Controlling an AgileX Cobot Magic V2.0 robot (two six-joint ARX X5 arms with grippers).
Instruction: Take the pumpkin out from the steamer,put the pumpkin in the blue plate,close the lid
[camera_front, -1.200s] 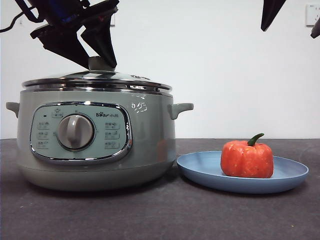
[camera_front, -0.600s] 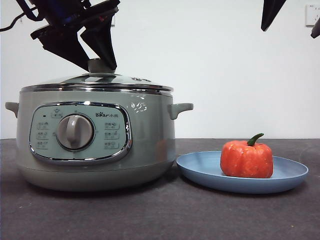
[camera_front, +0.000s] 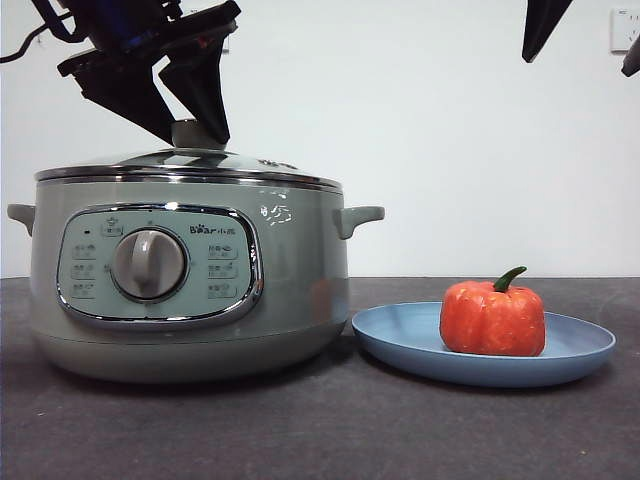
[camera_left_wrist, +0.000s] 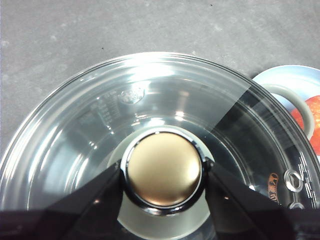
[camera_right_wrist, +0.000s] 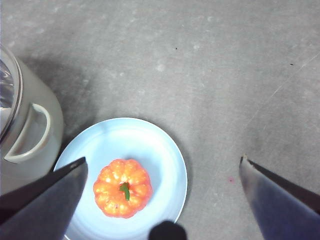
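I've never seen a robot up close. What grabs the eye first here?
The big pale green steamer, with the left gripper clamped on the knob of its glass lid. Beside it, an orange pumpkin sits on the blue plate, the right gripper hanging open above.

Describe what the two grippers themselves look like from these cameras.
Both have two flat black wedge-shaped jaws. In the front view, the left gripper shows a blue body above its jaws and a dark cable looping off toward the edge. The right gripper shows plain black jaws, slightly glossy, and appears in the front view only as two separate black tips. No markings are visible.
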